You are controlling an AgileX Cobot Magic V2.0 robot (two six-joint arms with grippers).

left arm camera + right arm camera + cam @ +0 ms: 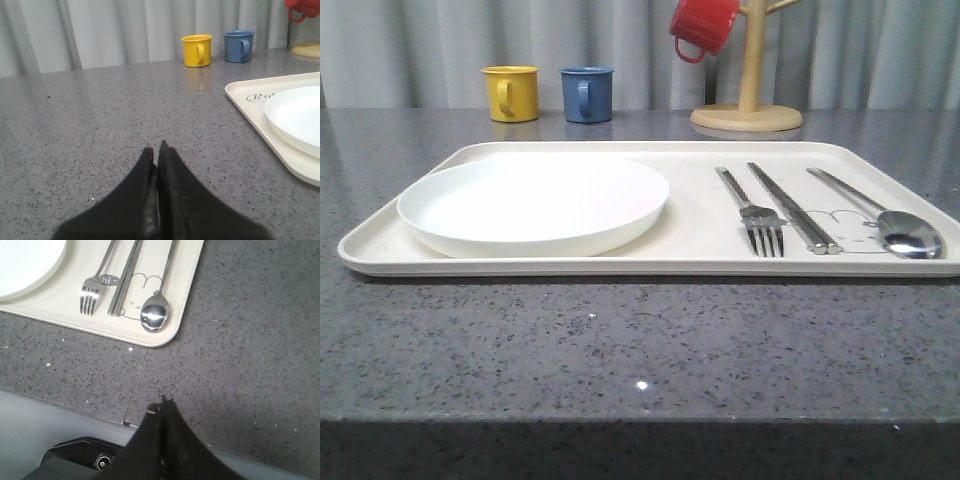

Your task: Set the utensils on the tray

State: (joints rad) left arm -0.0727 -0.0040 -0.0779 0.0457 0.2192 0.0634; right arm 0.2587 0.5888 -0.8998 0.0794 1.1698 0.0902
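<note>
A grey speckled stone table [620,340] is seen, and on it a large cream tray [700,235] with a raised rim and rounded corners is laid. On the left part of the tray a round white plate [534,203] is set. On the right part three utensils are laid side by side, handles pointing away: a four-tined fork [757,215], then flat metal chopsticks [795,208], then a long-handled spoon [895,225], its bowl beside a grey rabbit drawing [137,295]. Behind the tray a yellow mug [512,93] and a blue mug [587,94] are stood, and a red mug [704,26] is hung on a wooden mug tree [748,100]. The left gripper [156,150] is held over bare table with its fingers pressed together, nothing between them. The right gripper [162,402] is likewise closed and empty, near the tray's corner.
</note>
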